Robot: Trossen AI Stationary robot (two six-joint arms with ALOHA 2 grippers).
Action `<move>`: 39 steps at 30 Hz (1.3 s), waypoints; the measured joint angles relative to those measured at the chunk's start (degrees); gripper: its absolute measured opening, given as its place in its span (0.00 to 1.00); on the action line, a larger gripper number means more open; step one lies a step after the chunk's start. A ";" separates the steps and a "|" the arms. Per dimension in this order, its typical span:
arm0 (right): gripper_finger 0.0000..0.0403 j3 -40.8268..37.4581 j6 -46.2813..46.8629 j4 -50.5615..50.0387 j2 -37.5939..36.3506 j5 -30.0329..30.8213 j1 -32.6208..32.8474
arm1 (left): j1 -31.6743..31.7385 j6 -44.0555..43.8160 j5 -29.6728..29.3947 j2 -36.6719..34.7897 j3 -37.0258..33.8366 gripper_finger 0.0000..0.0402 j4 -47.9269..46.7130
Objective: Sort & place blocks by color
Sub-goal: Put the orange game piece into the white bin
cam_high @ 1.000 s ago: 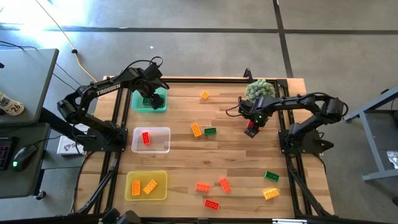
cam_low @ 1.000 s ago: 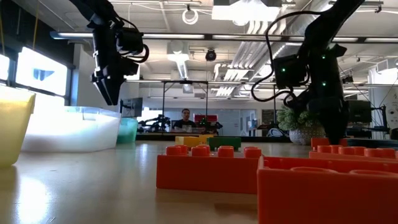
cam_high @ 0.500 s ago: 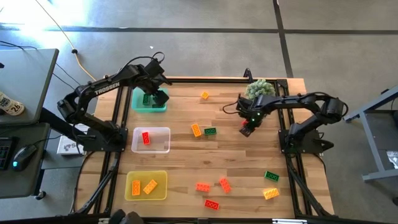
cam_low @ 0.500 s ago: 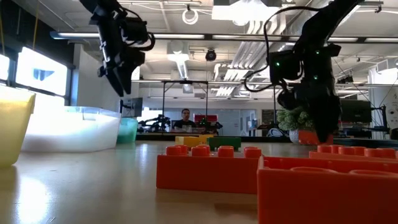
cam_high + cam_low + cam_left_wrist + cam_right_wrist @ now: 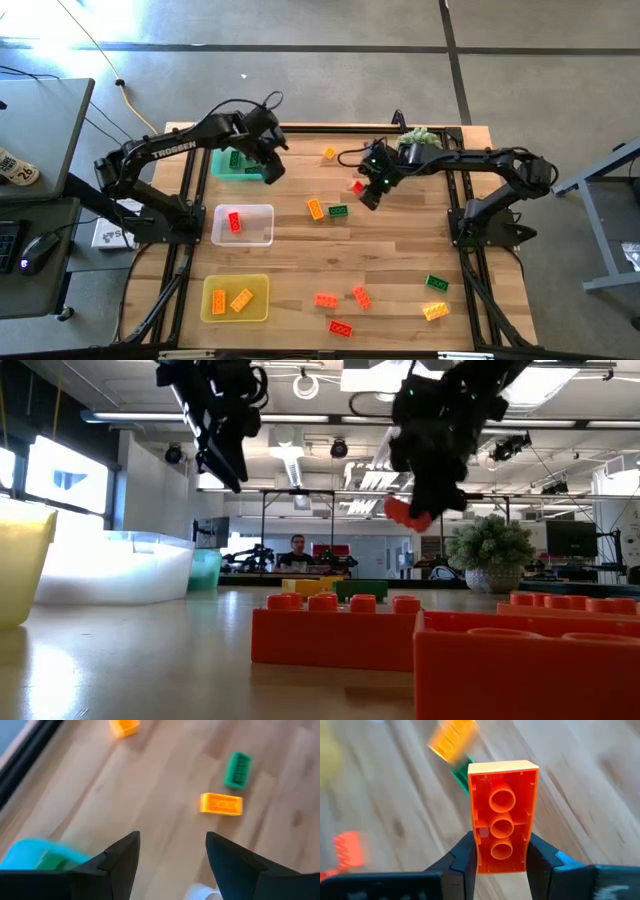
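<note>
High view shows sorting partly done: the green tray [image 5: 240, 166], clear tray [image 5: 243, 225] and yellow tray [image 5: 236, 298] hold few studded plastic blocks. The right gripper [image 5: 362, 190] clamps a red brick [image 5: 503, 816] aloft; the left gripper [image 5: 272, 167] hovers open beside the green tray. Eight blocks lie loose on the wooden table [image 5: 380, 250].

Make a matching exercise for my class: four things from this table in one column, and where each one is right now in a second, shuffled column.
Things
1. red block
2. green tray
3. clear tray
4. yellow tray

Places or contents
A. holds two orange-yellow blocks
B. held in the right gripper, off the table
C. holds one red block lying flat
D. beside the left gripper, which is open with nothing between its fingers

Pairs: 1-B, 2-D, 3-C, 4-A
</note>
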 joint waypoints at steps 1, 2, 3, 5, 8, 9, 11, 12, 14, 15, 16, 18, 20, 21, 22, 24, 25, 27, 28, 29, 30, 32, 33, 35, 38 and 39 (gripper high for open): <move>0.25 1.08 -0.03 0.67 0.00 0.00 0.66 | -0.94 0.44 0.65 0.00 -0.01 0.54 0.71; 0.25 2.11 -0.11 1.35 0.00 0.02 1.33 | -1.85 0.78 1.30 0.00 0.00 0.54 1.51; 0.25 3.02 -0.28 2.16 0.00 0.04 1.98 | -2.72 1.06 1.96 0.00 0.00 0.54 2.36; 0.25 4.49 -0.42 3.45 -0.01 0.44 3.29 | -4.34 2.20 2.65 0.00 0.00 0.54 4.17; 0.25 5.53 -0.04 6.51 -0.02 0.76 5.17 | -6.65 2.68 4.98 0.00 -0.01 0.54 8.01; 0.25 5.57 0.08 8.10 -0.02 0.75 5.86 | -7.41 2.62 6.16 0.00 -0.01 0.54 9.59; 0.25 5.57 1.22 11.05 -0.02 0.85 7.30 | -9.00 2.34 8.74 0.00 -0.01 0.54 12.57; 0.25 5.57 1.58 12.38 -0.02 0.85 8.07 | -9.81 2.33 9.88 0.00 0.00 0.54 13.91; 0.25 5.57 2.22 14.51 -0.02 1.45 9.69 | -11.31 2.27 12.06 0.00 -0.01 0.54 16.18; 0.25 5.59 2.66 15.18 -0.02 2.35 10.46 | -12.02 2.24 12.72 0.00 0.00 0.54 16.96; 0.25 5.59 3.09 15.80 -0.02 2.49 11.16 | -12.75 2.23 13.13 0.00 0.00 0.54 17.52; 0.25 5.59 4.10 17.30 -0.02 2.96 12.52 | -14.17 2.09 13.92 0.00 0.00 0.54 18.46; 0.25 5.59 4.87 19.24 -0.02 4.38 14.02 | -15.44 1.70 14.77 0.00 0.00 0.54 19.60; 0.25 5.59 5.30 20.18 -0.02 5.33 14.78 | -16.09 1.66 15.00 0.00 0.00 0.54 20.00; 0.25 5.59 5.66 21.17 -0.02 6.06 15.52 | -16.73 1.30 14.98 0.00 0.00 0.54 20.48; 0.25 5.59 6.71 22.69 -0.02 7.02 16.79 | -17.76 0.21 15.00 0.00 0.00 0.54 21.47; 0.25 5.61 7.46 23.04 -0.02 7.66 17.33 | -18.24 -0.62 15.00 0.00 0.00 0.54 22.14; 0.25 5.61 8.99 23.40 -0.02 9.35 18.32 | -19.14 -1.77 15.00 0.00 0.00 0.54 23.32; 0.25 5.61 9.20 23.63 -0.02 9.82 18.77 | -19.61 -2.42 14.94 0.00 0.00 0.54 24.04; 0.25 5.61 9.45 23.92 -0.02 10.12 19.30 | -20.02 -3.14 14.83 0.00 0.00 0.54 24.75; 0.25 5.61 9.85 24.42 -0.02 10.47 19.82 | -20.40 -4.16 14.61 -0.02 0.00 0.54 25.44; 0.25 5.61 10.43 25.18 -0.02 11.58 20.85 | -21.09 -6.01 13.88 -0.02 0.00 0.54 26.16; 0.25 5.61 10.53 25.64 -0.02 12.02 21.32 | -21.45 -6.82 13.10 -0.02 0.00 0.54 26.32; 0.25 5.61 10.69 26.50 -0.04 12.98 22.33 | -22.25 -8.11 11.31 -0.02 0.00 0.54 26.21; 0.25 5.61 11.27 28.25 -0.04 15.13 23.67 | -23.34 -8.81 10.93 -0.02 0.00 0.54 26.21; 0.25 5.61 11.85 28.57 -0.04 15.89 23.97 | -23.77 -8.80 11.05 -0.02 0.00 0.54 26.21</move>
